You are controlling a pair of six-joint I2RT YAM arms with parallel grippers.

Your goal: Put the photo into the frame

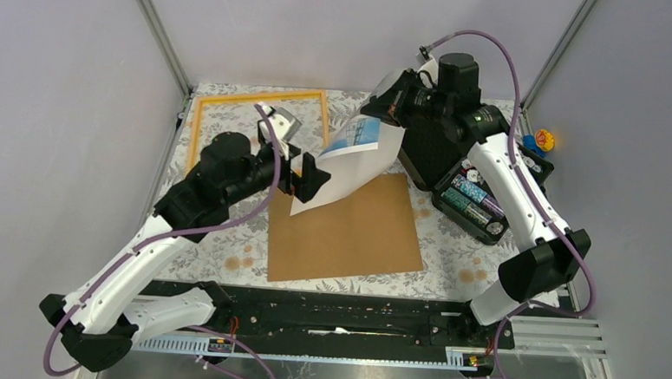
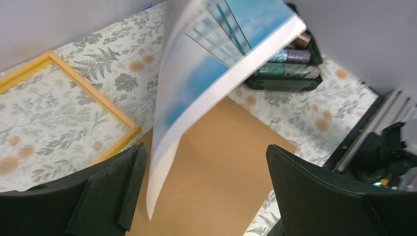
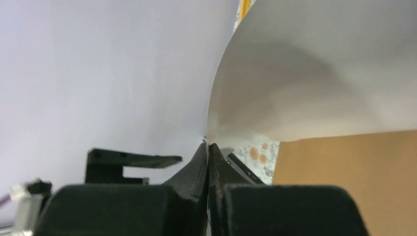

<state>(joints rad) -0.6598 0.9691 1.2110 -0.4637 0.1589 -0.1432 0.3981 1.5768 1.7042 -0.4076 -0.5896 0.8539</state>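
Observation:
The photo (image 1: 357,160) hangs curved in the air, its blue-sky print facing left, its white back toward the right wrist view (image 3: 314,73). My right gripper (image 1: 387,105) is shut on its top edge (image 3: 208,145). My left gripper (image 1: 303,177) is open, its jaws on either side of the photo's lower corner (image 2: 162,162) without touching it. The orange-yellow frame (image 1: 199,113) lies flat at the back left, and also shows in the left wrist view (image 2: 88,93).
A brown backing board (image 1: 346,231) lies on the floral cloth under the photo. An open black case (image 1: 479,201) with glittery tubes stands at the right, with a small toy (image 1: 541,139) behind it. Grey walls close in on three sides.

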